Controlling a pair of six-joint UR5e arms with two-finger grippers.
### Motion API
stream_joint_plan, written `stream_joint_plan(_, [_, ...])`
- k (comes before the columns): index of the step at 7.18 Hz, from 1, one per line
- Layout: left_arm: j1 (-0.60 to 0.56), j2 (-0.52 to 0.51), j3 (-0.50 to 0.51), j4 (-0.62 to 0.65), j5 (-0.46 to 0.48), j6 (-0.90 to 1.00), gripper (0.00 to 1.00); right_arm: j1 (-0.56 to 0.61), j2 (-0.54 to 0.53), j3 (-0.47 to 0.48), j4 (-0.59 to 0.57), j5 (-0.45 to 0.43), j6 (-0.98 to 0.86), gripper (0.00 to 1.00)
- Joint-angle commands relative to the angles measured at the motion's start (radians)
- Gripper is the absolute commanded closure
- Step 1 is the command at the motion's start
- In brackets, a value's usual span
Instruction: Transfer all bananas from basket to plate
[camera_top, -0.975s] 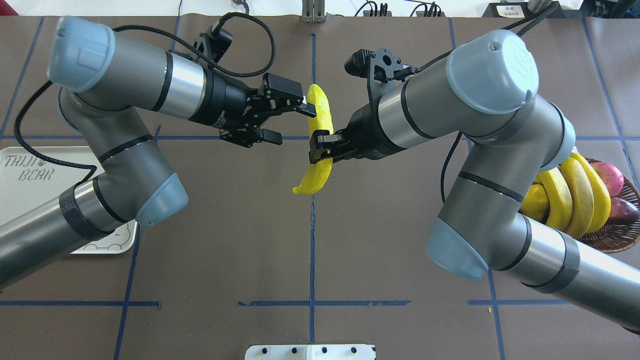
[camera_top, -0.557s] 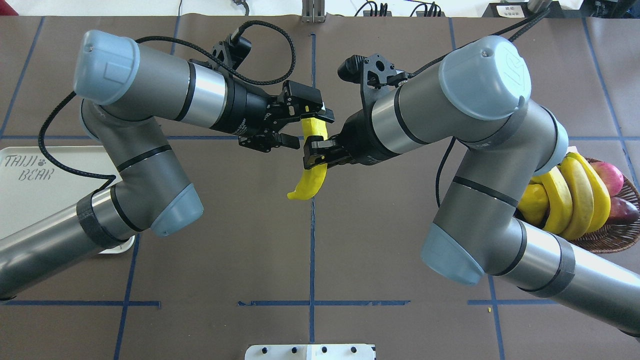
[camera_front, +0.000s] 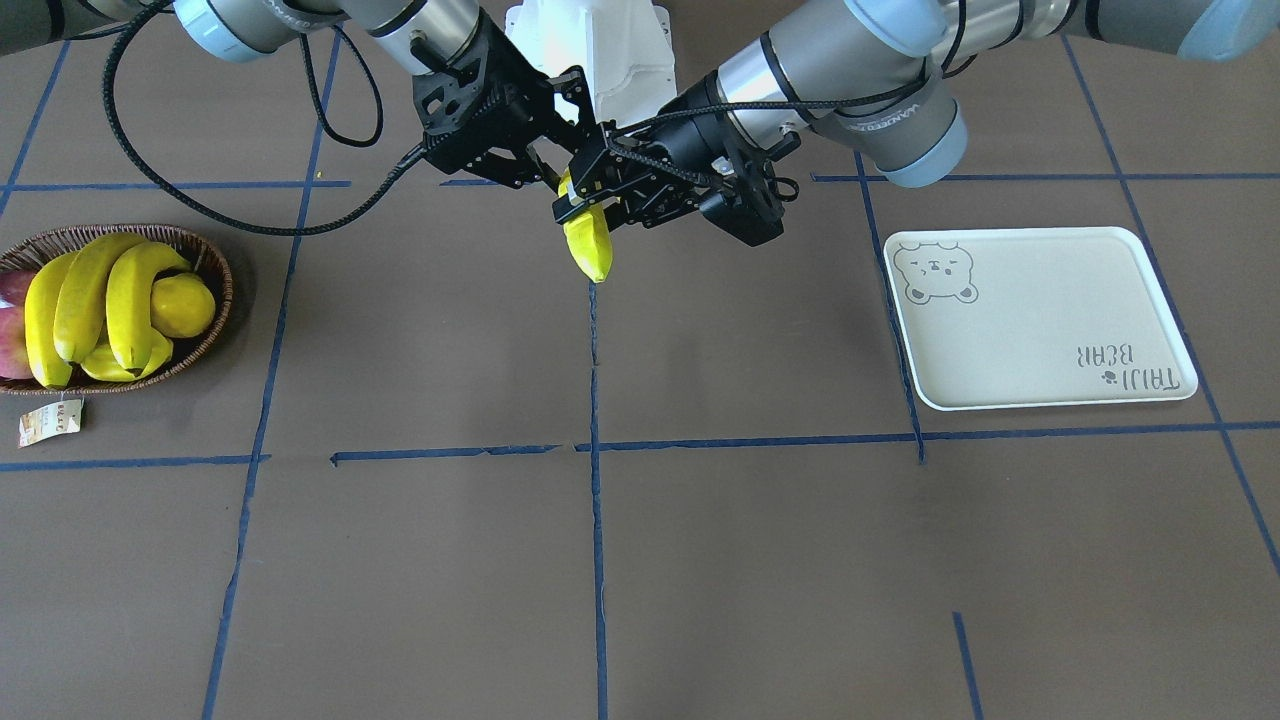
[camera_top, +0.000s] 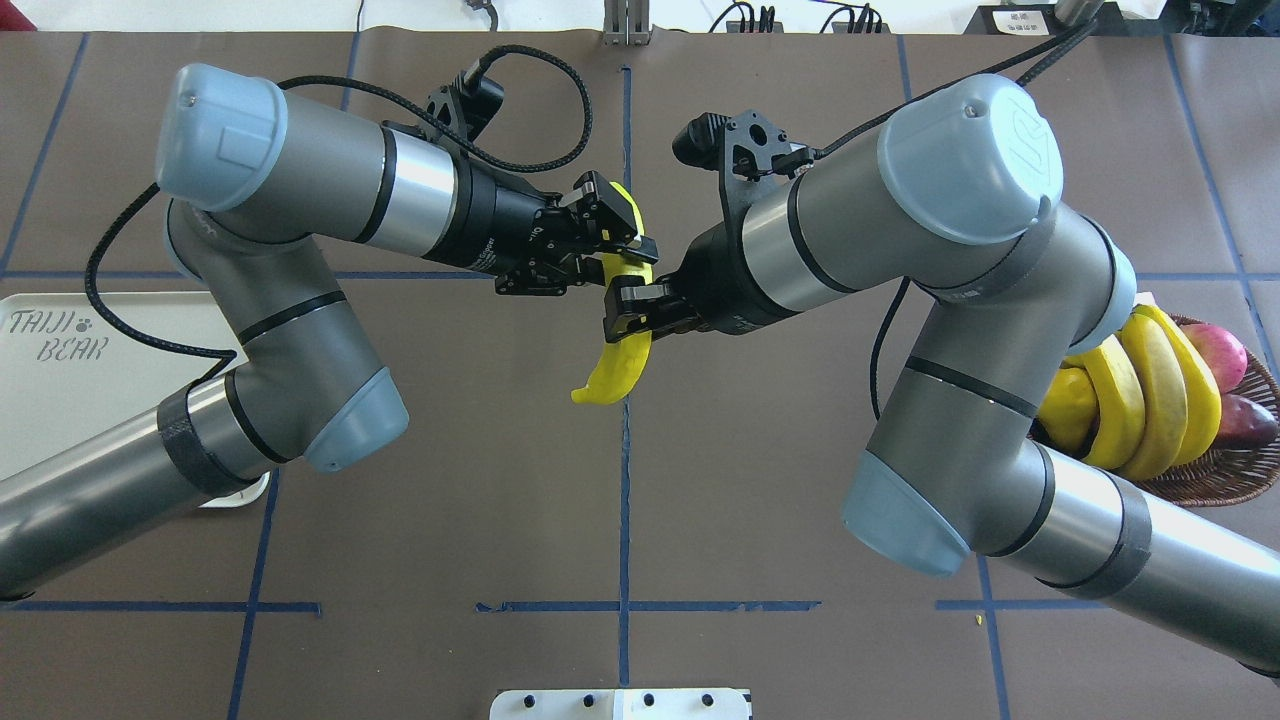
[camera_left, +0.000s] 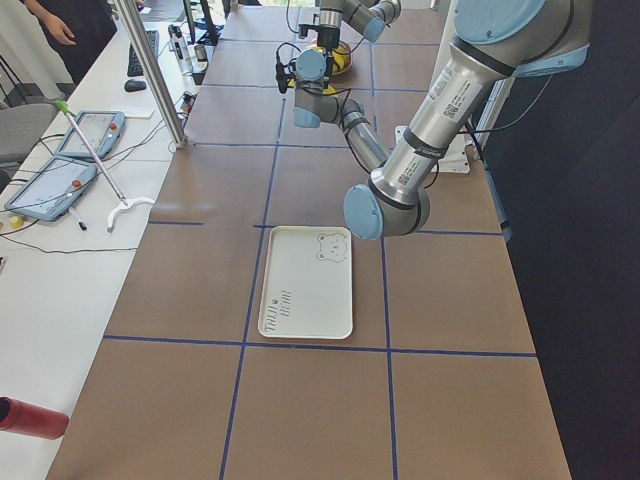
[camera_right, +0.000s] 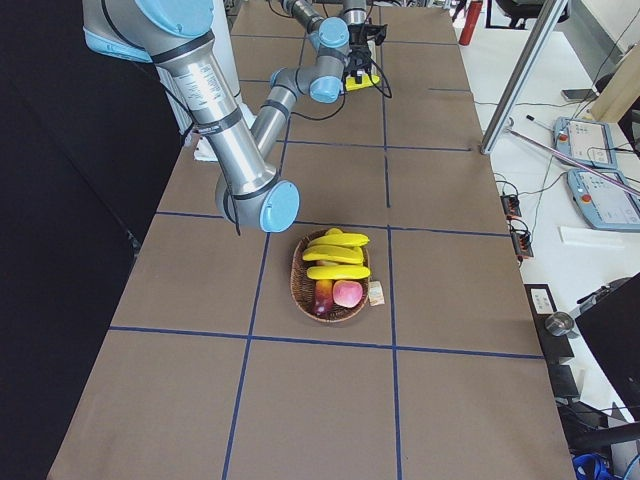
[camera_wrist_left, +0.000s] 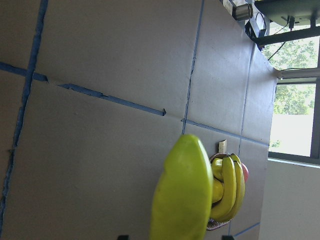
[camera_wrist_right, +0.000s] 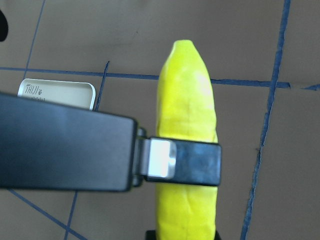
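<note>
Right gripper (camera_top: 628, 312): jaws clamped across the middle of one bright-yellow curved banana (camera_top: 612, 375). The right wrist view shows a black finger (camera_wrist_right: 185, 163) flat on the peel. Left gripper (camera_top: 618, 238): jaws straddle the banana's far end with a narrow gap. Cannot tell if they bite or only bracket it. The banana hangs in the air over the centre of the brown blue-taped table (camera_front: 700, 560), with the end nearer the robot free.

This reads as a mid-air handover, right to left. Risks:
- If right lets go before left truly grips, the banana drops to the table.
- Left's hold is near the tip, off balance. Once right releases, the long free end could swing, pivot in the jaws, or slide out on the smooth tapered skin.
- If both are clamped while either arm moves, the fruit could bend or tear.
- The two grippers sit just beside each other, so they could knock together on retreat.

The cream rectangular bear-print plate (camera_front: 1050, 320) has no banana on it and lies well apart, on the left arm's side. Three more yellow bananas (camera_front: 90, 290) lie in the oval dark-brown wicker basket (camera_front: 215, 300) with a round yellow lemon (camera_front: 182, 305) and red fruit (camera_top: 1215, 355). Task looks early.
</note>
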Motion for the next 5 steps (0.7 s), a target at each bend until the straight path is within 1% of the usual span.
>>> stream_joint_plan(1, [-0.003,0.001,0.004,0.001,0.000,0.001,1.00,-0.006,0.000,0.001,0.001,0.000,0.037,0.00])
stream_joint_plan(3, [-0.010,0.007,0.005,0.003,0.000,0.016,1.00,-0.001,-0.001,0.023,0.001,0.000,0.065,0.00])
stream_joint_plan(4, [-0.036,0.012,0.020,0.012,-0.003,0.024,1.00,0.005,-0.007,0.042,0.000,0.002,0.065,0.00])
stream_joint_plan(5, [-0.102,0.053,0.030,0.091,-0.054,0.028,1.00,0.016,-0.018,0.070,-0.014,0.005,0.065,0.00])
